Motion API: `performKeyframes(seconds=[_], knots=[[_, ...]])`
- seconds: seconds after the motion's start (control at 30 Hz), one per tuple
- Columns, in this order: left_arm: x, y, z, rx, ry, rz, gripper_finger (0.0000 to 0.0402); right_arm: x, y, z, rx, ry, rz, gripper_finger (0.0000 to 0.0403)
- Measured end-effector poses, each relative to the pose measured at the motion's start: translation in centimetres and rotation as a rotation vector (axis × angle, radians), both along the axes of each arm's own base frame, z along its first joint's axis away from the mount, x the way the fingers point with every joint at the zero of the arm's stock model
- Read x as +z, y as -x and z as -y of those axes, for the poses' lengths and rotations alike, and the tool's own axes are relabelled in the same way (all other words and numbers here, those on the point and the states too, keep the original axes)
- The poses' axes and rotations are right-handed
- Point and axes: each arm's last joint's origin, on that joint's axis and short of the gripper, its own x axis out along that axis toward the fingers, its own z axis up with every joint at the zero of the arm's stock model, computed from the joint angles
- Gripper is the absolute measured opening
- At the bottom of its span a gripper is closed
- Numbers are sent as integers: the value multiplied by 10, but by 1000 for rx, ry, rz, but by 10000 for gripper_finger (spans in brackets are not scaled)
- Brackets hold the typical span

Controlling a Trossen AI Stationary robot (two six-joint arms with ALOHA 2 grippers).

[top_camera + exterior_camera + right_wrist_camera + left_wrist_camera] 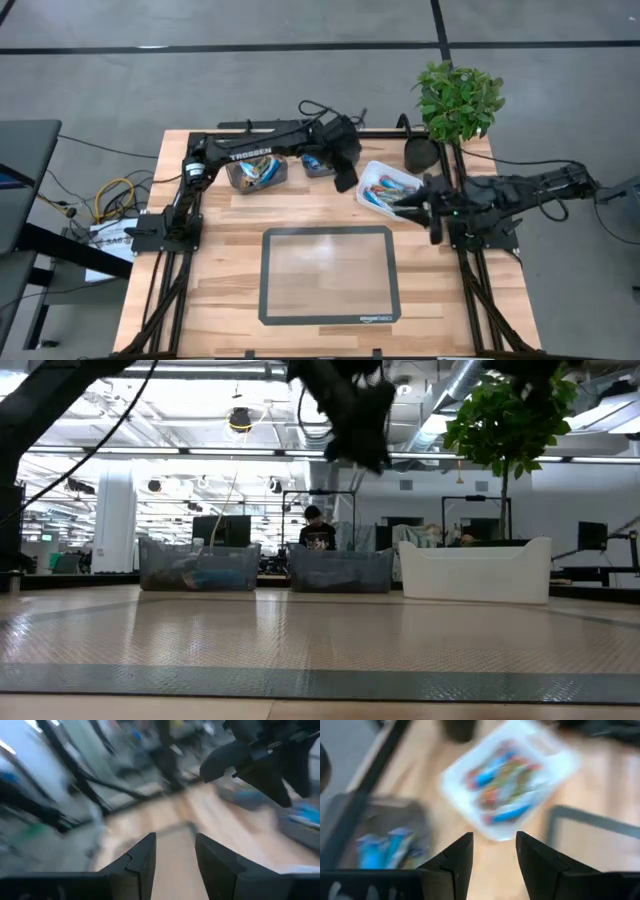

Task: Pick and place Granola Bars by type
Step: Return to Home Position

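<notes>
Several granola bars (386,190) in blue, orange and white wrappers lie in the white tray (366,172) at the table's far right; in the left wrist view these bars (502,780) show blurred. More blue bars (258,173) lie in a dark bin (240,180). A second dark bin (318,166) stands to its right. My left gripper (347,180) (494,855) hovers open and empty between this second bin and the tray, high above the table (365,430). My right gripper (405,206) (175,852) is open and empty at the tray's near right corner.
A clear mat with a dark border (330,275) lies on the table's near middle. A potted plant (460,98) and a black pot (420,152) stand at the far right corner. In the low view, a person (316,530) shows far behind the bins.
</notes>
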Motion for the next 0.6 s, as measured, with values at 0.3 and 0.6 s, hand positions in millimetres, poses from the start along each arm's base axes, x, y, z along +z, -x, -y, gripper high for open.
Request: performKeyframes(seconds=[0.3, 0.6], knots=[[35, -3, 44, -130, 56, 187, 143, -46, 30, -8, 154, -208, 308, 129], [57, 7, 59, -82, 111, 242, 143, -76, 41, -8, 218, -155, 452, 129]])
